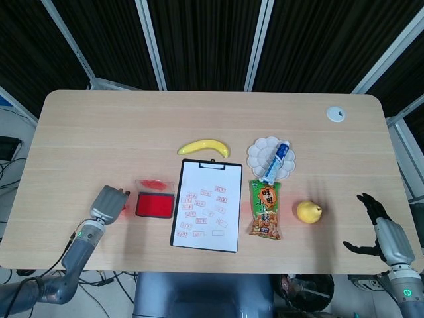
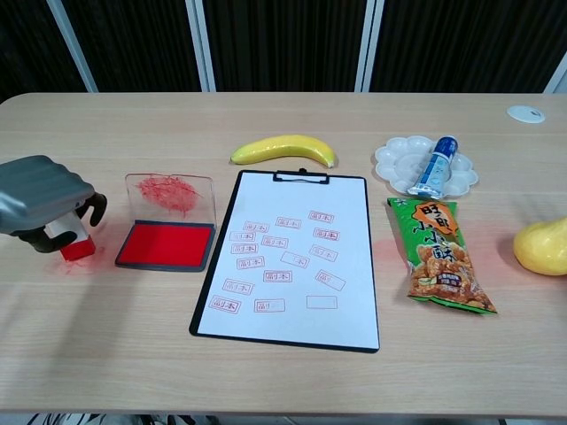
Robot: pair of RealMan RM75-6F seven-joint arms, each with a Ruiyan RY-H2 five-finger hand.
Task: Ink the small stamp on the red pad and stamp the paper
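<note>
- Red-based and white-topped, the small stamp (image 2: 73,241) is held in the curled fingers of the left hand (image 2: 44,202) at the left edge of the chest view, its red end at the table (image 2: 283,381) surface; whether it touches cannot be told.
- In the head view the same left hand (image 1: 109,203) is seen at the lower left, just left of the red pad (image 1: 154,204).
- The red pad (image 2: 166,243) is shown open in the chest view, with its clear, red-smeared lid (image 2: 170,197) standing up behind it.
- The paper (image 2: 290,257) is seen clipped on a black clipboard (image 2: 368,266) at the centre of the frame, just right of the pad; many red rectangular stamp marks (image 2: 277,275) are printed across its middle.
- The right hand (image 1: 381,230) is found at the lower right of the head view, its fingers spread apart and nothing held.
- A banana (image 2: 283,149) is laid just above the clipboard's clip.
- A white palette dish (image 2: 394,164) with a blue-capped tube (image 2: 433,166) lying on it is placed at the upper right of the chest view.
- A green snack bag (image 2: 438,255) lies just below the dish, beside the clipboard's right edge.
- A yellow pear (image 1: 309,211) is set right of the bag.
</note>
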